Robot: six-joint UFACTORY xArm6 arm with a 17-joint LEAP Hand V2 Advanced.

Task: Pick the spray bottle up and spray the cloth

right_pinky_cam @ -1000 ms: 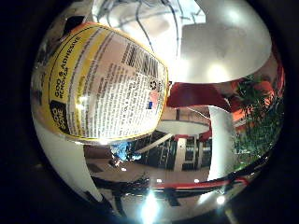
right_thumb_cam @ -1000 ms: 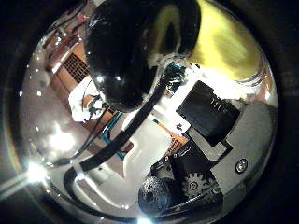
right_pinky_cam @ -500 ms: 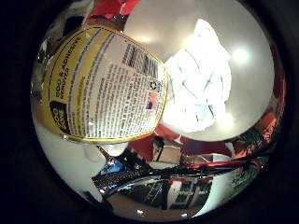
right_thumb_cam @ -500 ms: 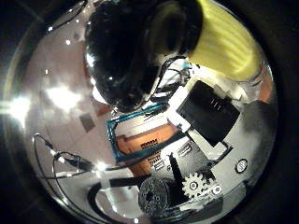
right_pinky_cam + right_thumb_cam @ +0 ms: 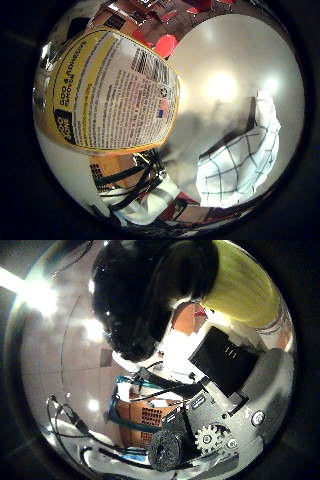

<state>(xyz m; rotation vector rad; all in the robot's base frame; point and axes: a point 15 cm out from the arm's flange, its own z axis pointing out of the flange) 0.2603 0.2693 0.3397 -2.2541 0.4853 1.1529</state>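
The spray bottle (image 5: 105, 90), yellow with a printed label, fills much of the little finger side palm view and lies close against the palm. In the thumb side palm view its yellow body (image 5: 245, 285) runs under a black fingertip (image 5: 145, 300) of my hand (image 5: 225, 375), which is curled round it. The cloth (image 5: 240, 160), white with a dark check, lies crumpled on the white table (image 5: 225, 60), below and away from the bottle.
A red object (image 5: 165, 45) sits at the table's edge beyond the bottle. The thumb side palm view shows an orange crate in a teal frame (image 5: 150, 415) on the room's floor.
Both views have swung round, so the hand has turned with the bottle fixed against the palm. The cloth now sits off to one side on the table.
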